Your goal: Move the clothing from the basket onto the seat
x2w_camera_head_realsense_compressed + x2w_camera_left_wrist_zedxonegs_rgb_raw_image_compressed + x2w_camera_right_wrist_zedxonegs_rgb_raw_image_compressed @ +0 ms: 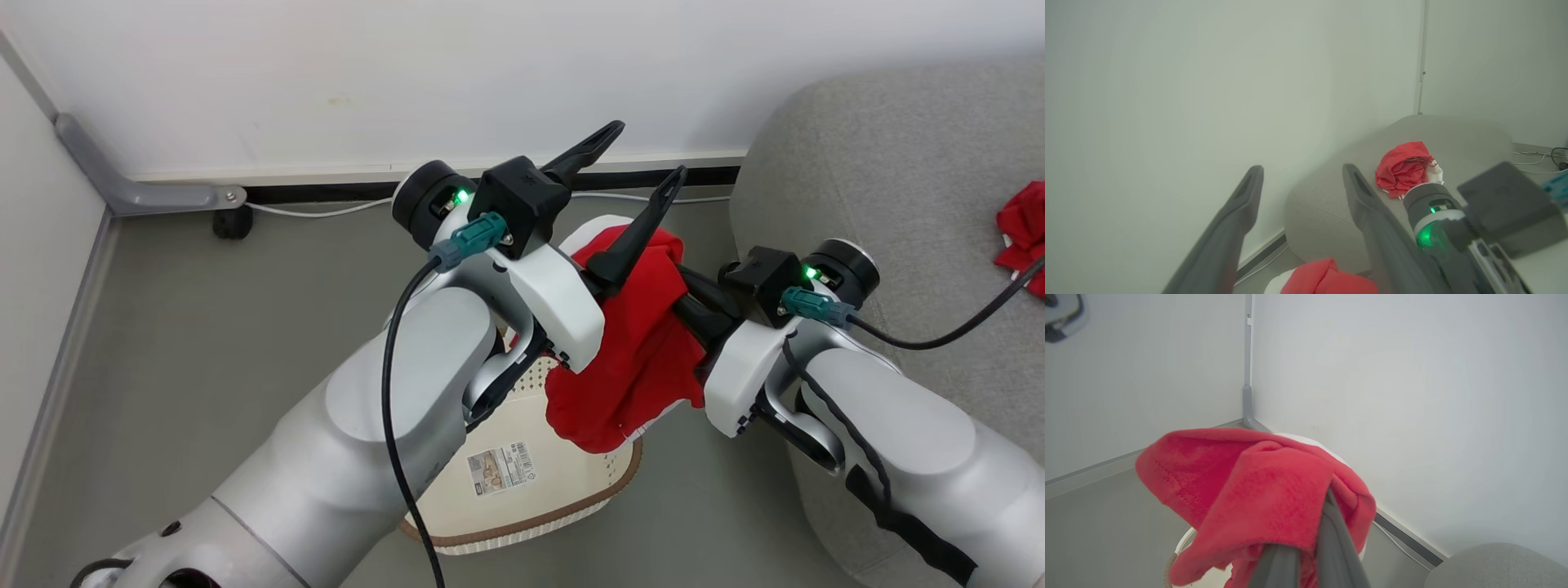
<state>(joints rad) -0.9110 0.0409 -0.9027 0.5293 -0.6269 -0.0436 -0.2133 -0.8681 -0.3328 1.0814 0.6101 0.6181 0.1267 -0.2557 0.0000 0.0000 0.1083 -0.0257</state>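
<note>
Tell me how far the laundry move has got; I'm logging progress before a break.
Done: one red garment lies on the sofa. In hand: the second garment hangs from the shut right pincer above the basket; the left pincer is open, holding nothing. Left: carry it to the sofa and release. The basket's visible part holds no other clothing.

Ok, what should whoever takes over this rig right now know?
Left gripper: jaws open, holding nothing.
Right gripper: shut on a soft red garment with white panels, lifted over the oval cream perforated plastic basket.
Another red-and-white garment lies on the light-grey fabric sofa.
Done: one piece moved.
Left: carry the held one to the sofa and release.
</note>
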